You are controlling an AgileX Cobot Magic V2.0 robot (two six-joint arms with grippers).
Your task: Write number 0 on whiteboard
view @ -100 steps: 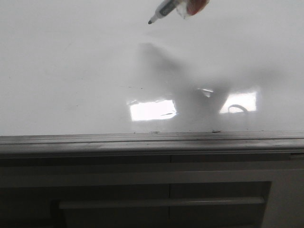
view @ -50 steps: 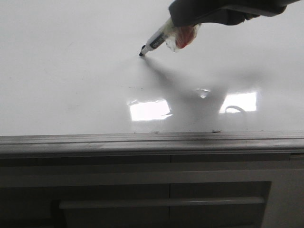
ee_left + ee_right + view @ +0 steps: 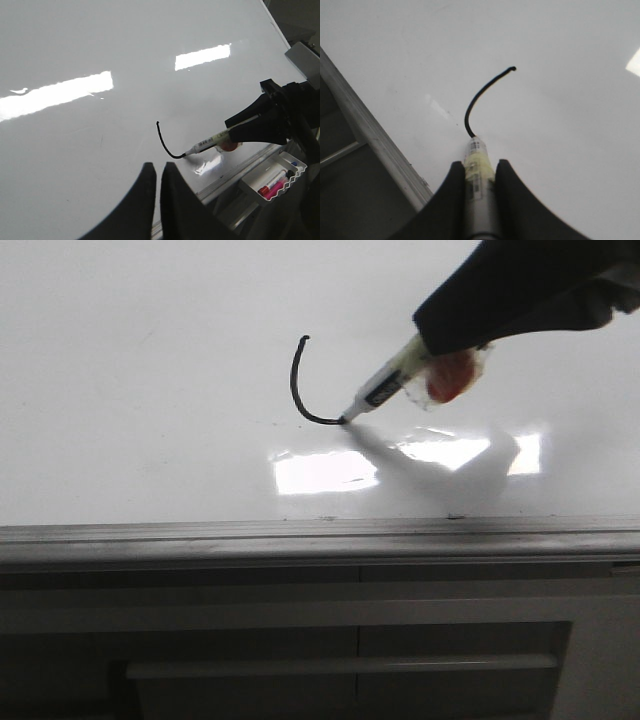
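Observation:
The whiteboard (image 3: pixel 150 360) fills the front view, glossy and white. On it the number 0 (image 3: pixel 297 390) stands as an open black arc that curves down from a small tick and bends right. A black-tipped marker (image 3: pixel 385 390) touches the arc's lower end. My right gripper (image 3: pixel 440 340) is shut on the marker's barrel; the right wrist view shows the marker (image 3: pixel 476 150) between its fingers and the arc (image 3: pixel 480 97) beyond the tip. My left gripper (image 3: pixel 157 167) hangs above the board, shut on nothing, with the arc (image 3: pixel 162 142) and the marker (image 3: pixel 207 146) ahead of it.
A grey metal rail (image 3: pixel 320 535) runs along the board's near edge, above a dark panelled cabinet front (image 3: pixel 300 640). Bright rectangular glare (image 3: pixel 320 472) lies just below the arc. A small white tray (image 3: pixel 295 167) holding spare markers sits past the rail.
The marker came down from above the board, touched it, and moved down and to the right, leaving the black arc. The right arm now reaches further into the front view.

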